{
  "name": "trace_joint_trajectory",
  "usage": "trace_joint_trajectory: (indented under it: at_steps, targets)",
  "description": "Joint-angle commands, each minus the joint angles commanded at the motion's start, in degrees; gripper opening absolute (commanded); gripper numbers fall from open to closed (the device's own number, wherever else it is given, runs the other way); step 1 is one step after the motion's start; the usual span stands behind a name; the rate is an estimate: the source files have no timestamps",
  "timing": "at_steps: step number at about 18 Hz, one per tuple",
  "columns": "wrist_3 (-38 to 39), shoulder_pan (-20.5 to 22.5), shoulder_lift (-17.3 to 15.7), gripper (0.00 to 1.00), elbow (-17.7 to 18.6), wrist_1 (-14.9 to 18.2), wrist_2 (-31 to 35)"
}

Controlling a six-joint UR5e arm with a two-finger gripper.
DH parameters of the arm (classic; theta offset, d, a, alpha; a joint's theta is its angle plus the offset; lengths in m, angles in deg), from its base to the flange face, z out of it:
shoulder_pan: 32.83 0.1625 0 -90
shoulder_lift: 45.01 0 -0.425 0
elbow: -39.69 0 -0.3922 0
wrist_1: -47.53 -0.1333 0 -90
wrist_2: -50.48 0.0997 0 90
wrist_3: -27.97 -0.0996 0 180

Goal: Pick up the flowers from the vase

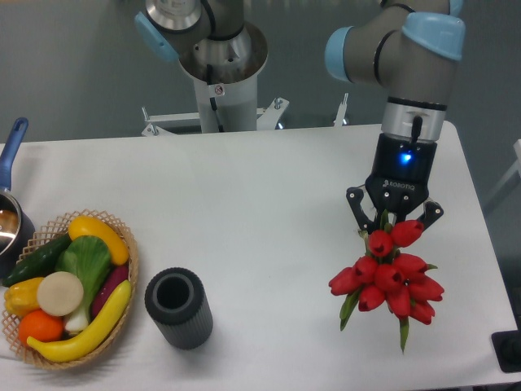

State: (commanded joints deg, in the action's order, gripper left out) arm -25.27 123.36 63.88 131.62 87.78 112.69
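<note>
The flowers (389, 278), a tight bunch of red tulip buds with green leaves, hang at the right side of the table. My gripper (393, 226) points down at a slant right above them and is shut on the bunch. Its fingertips are hidden behind the top buds. The vase (179, 309), a short dark grey ribbed cylinder, stands upright near the front left. Its round mouth holds nothing. The gripper and bunch are far to the right of the vase.
A wicker basket (130, 269) of fruit and vegetables sits just left of the vase. A blue-handled pot (11, 213) is at the left edge. The arm's base column (218, 73) rises behind the table. The table's right edge is close to the flowers.
</note>
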Motion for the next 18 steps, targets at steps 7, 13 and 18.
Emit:
trace_joint_trajectory:
  at_steps: [7,13,18]
  targets:
    - [-8.9,-2.8,1.4,0.15,3.8,0.6,13.7]
    - [-10.2,-5.1,1.6,0.16,4.2,3.9,20.1]
    - [-12.7,-6.8,2.0,0.18,2.0,10.1,25.5]
